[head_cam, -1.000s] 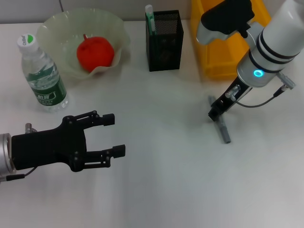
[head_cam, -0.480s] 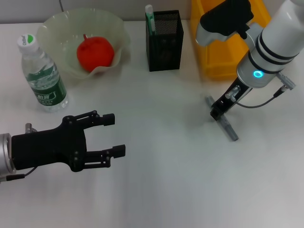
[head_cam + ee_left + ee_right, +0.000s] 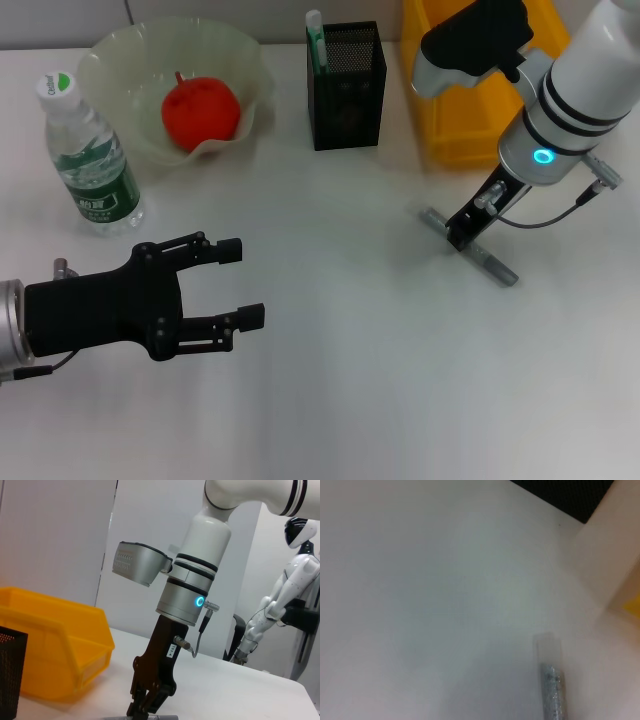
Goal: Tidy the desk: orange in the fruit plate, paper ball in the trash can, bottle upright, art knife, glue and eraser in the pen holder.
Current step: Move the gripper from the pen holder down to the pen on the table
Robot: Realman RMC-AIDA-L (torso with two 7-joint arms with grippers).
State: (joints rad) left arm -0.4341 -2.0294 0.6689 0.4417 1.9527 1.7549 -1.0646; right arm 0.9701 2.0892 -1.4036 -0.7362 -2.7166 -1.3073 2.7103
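Remaining: the slim grey art knife [image 3: 468, 246], on the white desk [image 3: 340, 380] at 4 o'clock from the square black mesh pen holder [image 3: 347, 86], between the right gripper's closing jaws. The round red-orange orange [image 3: 200, 108] sits in the pale-green wavy fruit plate [image 3: 110, 55]; the clear green-labelled bottle [image 3: 88, 158] stands upright. The left gripper [image 3: 238, 283] idles, jaws wide.

nothing can be read for certain: the bottle [image 3: 92, 157] label's print is too small to make out.

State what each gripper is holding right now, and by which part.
The right gripper is still closing on the grey art knife, near its middle, with both ends sticking out. The left gripper is open and holds nothing.
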